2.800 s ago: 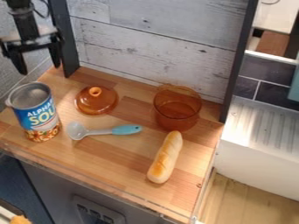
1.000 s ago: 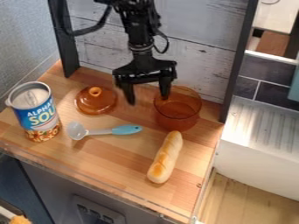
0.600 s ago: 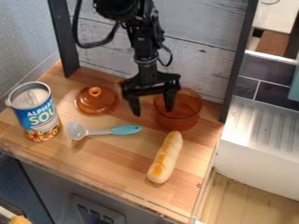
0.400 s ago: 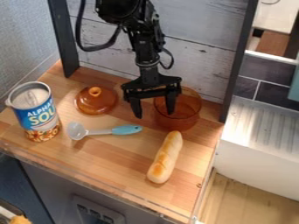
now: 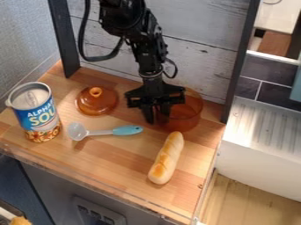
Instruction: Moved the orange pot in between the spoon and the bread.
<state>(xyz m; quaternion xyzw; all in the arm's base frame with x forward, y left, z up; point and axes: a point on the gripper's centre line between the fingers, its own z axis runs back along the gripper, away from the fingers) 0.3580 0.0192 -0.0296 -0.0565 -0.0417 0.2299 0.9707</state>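
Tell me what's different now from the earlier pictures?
The black arm moved rightward from the upper left and down to the orange pot; its jaws, spread before, have drawn together, seemingly on the pot's left wall. Pot, lid, spoon, bread and can stayed put.

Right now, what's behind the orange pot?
A pale wood-plank panel rises behind the pot. The black gripper covers part of the pot's rim, so whatever lies behind there can't be seen.

The wooden counter [image 5: 117, 165] bears a can [image 5: 36, 113], lid [image 5: 97, 103], spoon [image 5: 126, 130], bread [image 5: 166, 159] and orange pot [image 5: 192, 112].
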